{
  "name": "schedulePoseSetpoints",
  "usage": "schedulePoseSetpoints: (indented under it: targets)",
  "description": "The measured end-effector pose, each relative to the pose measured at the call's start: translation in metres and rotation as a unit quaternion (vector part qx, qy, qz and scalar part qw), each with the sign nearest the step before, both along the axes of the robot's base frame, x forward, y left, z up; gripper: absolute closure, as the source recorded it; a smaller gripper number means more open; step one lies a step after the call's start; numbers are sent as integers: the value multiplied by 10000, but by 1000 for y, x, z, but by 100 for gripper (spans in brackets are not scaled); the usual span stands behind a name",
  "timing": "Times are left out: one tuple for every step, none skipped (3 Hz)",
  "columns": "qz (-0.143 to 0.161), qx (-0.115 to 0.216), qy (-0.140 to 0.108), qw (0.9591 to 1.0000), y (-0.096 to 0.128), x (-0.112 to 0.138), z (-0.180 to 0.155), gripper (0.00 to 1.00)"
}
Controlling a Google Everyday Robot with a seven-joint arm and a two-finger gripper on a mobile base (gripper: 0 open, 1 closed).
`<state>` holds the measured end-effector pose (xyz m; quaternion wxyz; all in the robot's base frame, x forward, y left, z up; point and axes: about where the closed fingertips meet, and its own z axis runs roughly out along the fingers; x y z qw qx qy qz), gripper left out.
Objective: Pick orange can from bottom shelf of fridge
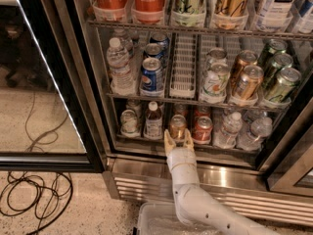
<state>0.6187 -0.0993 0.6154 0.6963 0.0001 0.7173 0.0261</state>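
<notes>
The orange can (177, 126) stands upright at the front of the bottom shelf (146, 142) of the fridge (93, 106), in a lane between a small brown bottle (153, 121) and a redder can (202, 129). My gripper (178, 140) is right in front of the orange can, at the shelf's front edge. Its two pale fingers (168, 142) are spread open on either side of the can's lower part, not closed on it. The white arm (195, 199) rises from the bottom of the view.
The black-framed glass door (44, 82) stands open at left. A ribbed steel base (244, 190) lies under the shelf. The middle rack holds a blue can (151, 75), a water bottle (120, 65) and slanted bronze and green cans (247, 82). Black cables (29, 199) lie on the floor.
</notes>
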Motion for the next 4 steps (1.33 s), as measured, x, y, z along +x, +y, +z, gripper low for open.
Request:
schedulePoseSetpoints:
  targets:
    - [-17, -106, -89, 9999, 3, 7, 1, 40]
    - [-59, -256, -92, 9996, 4, 11, -2, 40]
    - [-133, -421, -82, 9990, 1, 18, -4, 41]
    - [-205, -558, -110, 9982, -1, 27, -7, 40]
